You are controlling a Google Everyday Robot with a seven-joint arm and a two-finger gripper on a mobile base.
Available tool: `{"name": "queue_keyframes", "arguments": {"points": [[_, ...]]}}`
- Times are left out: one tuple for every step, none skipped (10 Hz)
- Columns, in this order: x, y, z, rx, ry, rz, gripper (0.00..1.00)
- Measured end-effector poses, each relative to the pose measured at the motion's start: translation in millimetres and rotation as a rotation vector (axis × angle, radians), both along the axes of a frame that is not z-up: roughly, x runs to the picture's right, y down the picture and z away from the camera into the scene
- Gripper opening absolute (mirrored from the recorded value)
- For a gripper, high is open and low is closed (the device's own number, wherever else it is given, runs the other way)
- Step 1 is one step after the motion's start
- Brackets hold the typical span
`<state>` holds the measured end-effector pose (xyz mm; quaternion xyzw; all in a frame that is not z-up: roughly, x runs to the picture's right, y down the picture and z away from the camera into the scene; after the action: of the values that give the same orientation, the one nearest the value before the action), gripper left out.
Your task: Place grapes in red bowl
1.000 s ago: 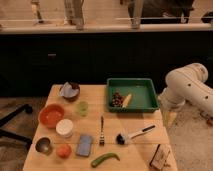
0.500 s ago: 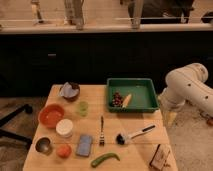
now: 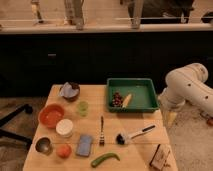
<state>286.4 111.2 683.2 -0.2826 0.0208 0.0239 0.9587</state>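
The grapes, a small dark red-purple cluster, lie in the left part of the green tray at the back right of the wooden table. The red bowl, shallow and orange-red, stands on the left side of the table. My white arm hangs off the table's right side. The gripper points down beside the table's right edge, to the right of the tray and apart from the grapes.
A yellow item lies beside the grapes. Around the table are a dark bowl with blue-grey cloth, green cup, white cup, metal cup, tomato, blue sponge, fork, brush and green pepper.
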Motion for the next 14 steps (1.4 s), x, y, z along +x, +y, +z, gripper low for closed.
{"name": "queue_keyframes", "arguments": {"points": [[0,0,0.0,0.000,0.000,0.000,0.80],[0,0,0.0,0.000,0.000,0.000,0.80],[0,0,0.0,0.000,0.000,0.000,0.80],[0,0,0.0,0.000,0.000,0.000,0.80],[0,0,0.0,0.000,0.000,0.000,0.80],[0,0,0.0,0.000,0.000,0.000,0.80],[0,0,0.0,0.000,0.000,0.000,0.80],[0,0,0.0,0.000,0.000,0.000,0.80],[0,0,0.0,0.000,0.000,0.000,0.80],[0,0,0.0,0.000,0.000,0.000,0.80],[0,0,-0.2,0.000,-0.001,0.000,0.80],[-1,-2,-0.5,0.000,-0.020,-0.008,0.80],[-3,-3,-0.6,-0.002,-0.053,-0.027,0.80],[-11,-4,-0.9,-0.018,-0.118,-0.082,0.80]]}}
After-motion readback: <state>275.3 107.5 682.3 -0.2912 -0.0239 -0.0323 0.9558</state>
